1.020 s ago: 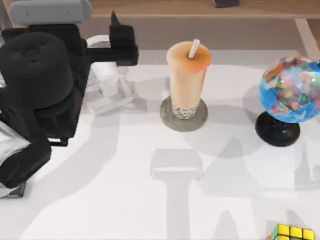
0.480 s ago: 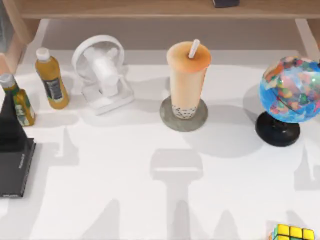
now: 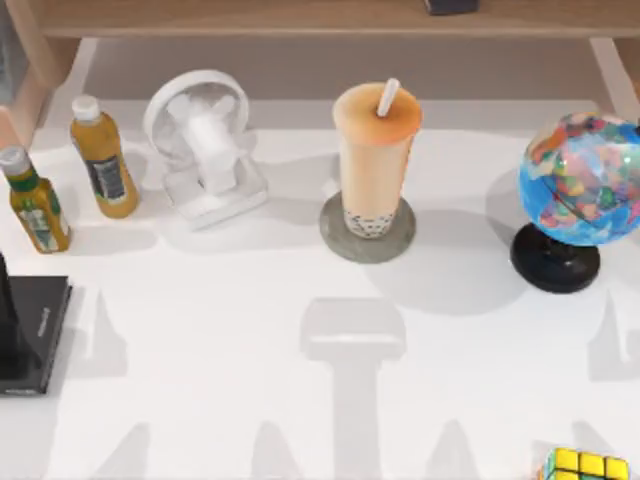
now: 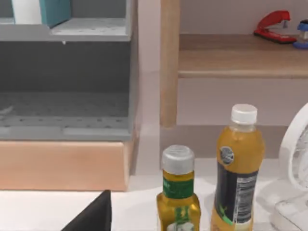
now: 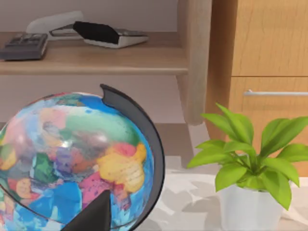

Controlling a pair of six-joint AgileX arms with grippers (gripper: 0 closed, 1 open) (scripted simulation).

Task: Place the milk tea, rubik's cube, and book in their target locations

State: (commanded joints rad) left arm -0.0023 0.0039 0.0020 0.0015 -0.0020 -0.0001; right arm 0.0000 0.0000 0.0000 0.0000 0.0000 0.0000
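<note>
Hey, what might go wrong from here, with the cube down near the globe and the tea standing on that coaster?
1. The small rubik's cube with yellow squares lies at the top view's lower right edge, with the multicoloured globe on a black stand just beyond it. A reach there may knock the globe.
2. The tall clear cup of peach-orange milk tea stands upright on a round grey coaster. A sideways brush could tip it.

White table (image 3: 250, 400) crossed by soft grey shadows, backed by a light wooden shelf (image 4: 240, 55), a grey cabinet (image 4: 67, 86) and a wooden drawer front (image 5: 269, 43).
</note>
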